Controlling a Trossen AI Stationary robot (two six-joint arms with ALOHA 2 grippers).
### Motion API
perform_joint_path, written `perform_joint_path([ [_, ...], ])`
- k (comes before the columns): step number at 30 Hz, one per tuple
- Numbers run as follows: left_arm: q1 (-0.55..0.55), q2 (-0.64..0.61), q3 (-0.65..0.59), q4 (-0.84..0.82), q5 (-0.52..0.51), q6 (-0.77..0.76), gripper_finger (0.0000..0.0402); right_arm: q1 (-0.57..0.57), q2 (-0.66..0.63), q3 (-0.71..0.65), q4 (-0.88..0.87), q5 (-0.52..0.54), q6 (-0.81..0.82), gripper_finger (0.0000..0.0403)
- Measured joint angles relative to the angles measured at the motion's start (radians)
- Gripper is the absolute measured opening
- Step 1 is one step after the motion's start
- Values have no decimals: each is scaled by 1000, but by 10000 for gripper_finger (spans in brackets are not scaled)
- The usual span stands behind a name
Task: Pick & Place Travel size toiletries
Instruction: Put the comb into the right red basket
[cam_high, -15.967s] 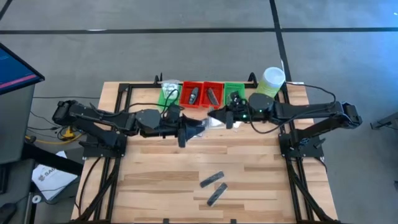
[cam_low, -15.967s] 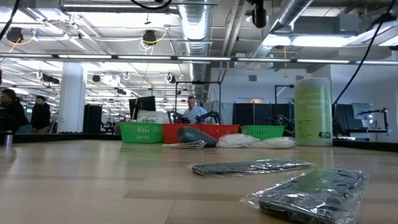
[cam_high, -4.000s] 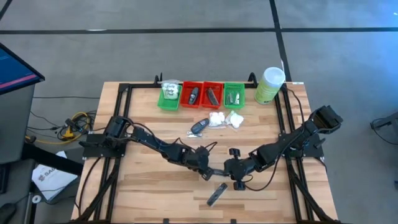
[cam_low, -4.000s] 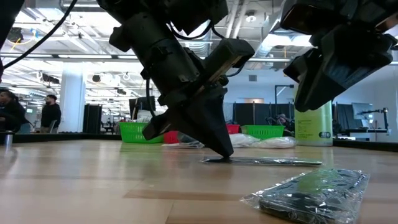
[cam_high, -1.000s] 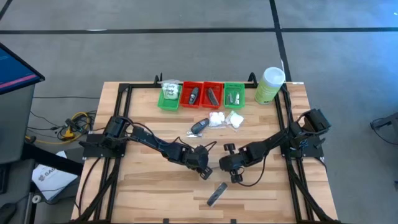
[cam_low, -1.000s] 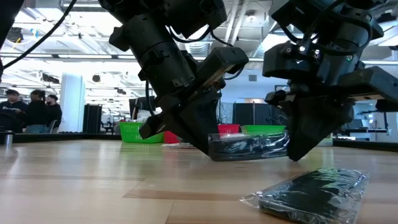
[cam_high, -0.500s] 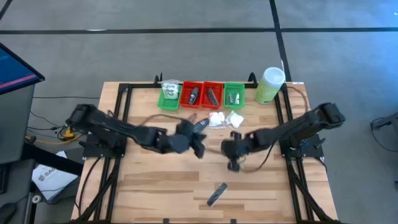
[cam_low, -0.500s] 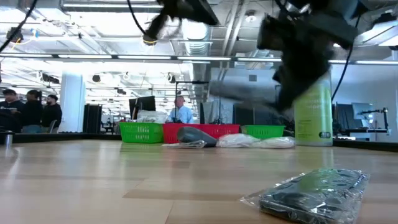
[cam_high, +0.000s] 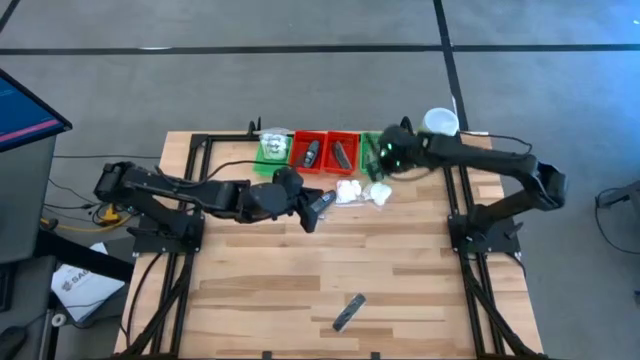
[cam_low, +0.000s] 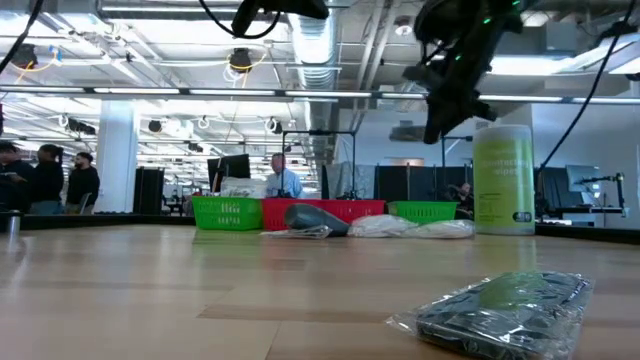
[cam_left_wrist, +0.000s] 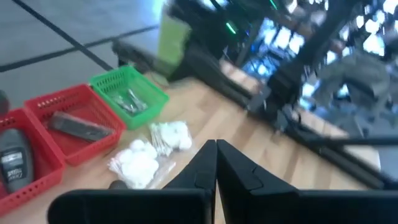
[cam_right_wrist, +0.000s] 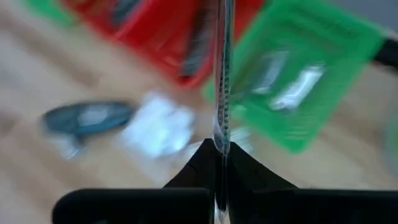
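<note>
While the left arm is stretched across the back half of the table (cam_high: 250, 290), the left gripper (cam_high: 312, 213) is kept fully closed and nothing is seen between its fingers; in the left wrist view the two dark fingers (cam_left_wrist: 214, 167) are pressed together. Just beside this gripper, a black oval piece (cam_high: 320, 203) is laid on the wood, and next to it the white soft packets (cam_high: 362, 191) are found, near the row of trays. At the back edge a green tray (cam_high: 271, 154), two red trays (cam_high: 325, 152) and a second green tray (cam_high: 372, 150) are placed side by side. Above the second green tray the right gripper (cam_high: 387, 152) is held in the air, closed on a thin flat item in clear wrapping (cam_right_wrist: 223, 74), which is seen edge-on in the right wrist view. The pale green canister (cam_low: 503, 178) is stood at the right back corner. Well apart, near the front edge, a dark grey flat bar (cam_high: 348, 311) in clear wrapping is left on the table.
</note>
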Motion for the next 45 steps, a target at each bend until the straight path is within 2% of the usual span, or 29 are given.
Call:
perform_joint_path([
  [6,-4,0,0,-63,55,71,2,-142,191,186,-165,10,-22,1],
  [10,-12,0,0,-109,61,70,2,-142,314,290,-237,5,-54,2],
  [13,-25,0,0,-139,60,68,2,-119,371,346,-221,-9,-88,3],
  [17,-30,0,0,-199,59,38,2,-93,426,411,-171,-67,-170,2],
  [21,-29,0,0,-236,52,-5,2,-85,499,467,-134,-172,-221,1],
  [26,-33,0,0,-249,49,-5,2,-88,607,529,-162,-277,-214,2],
  [39,-35,0,0,-272,47,-3,2,-125,760,730,-344,-285,-121,3],
  [45,-35,0,0,-273,44,-2,2,-130,790,756,-334,-283,-141,5],
])
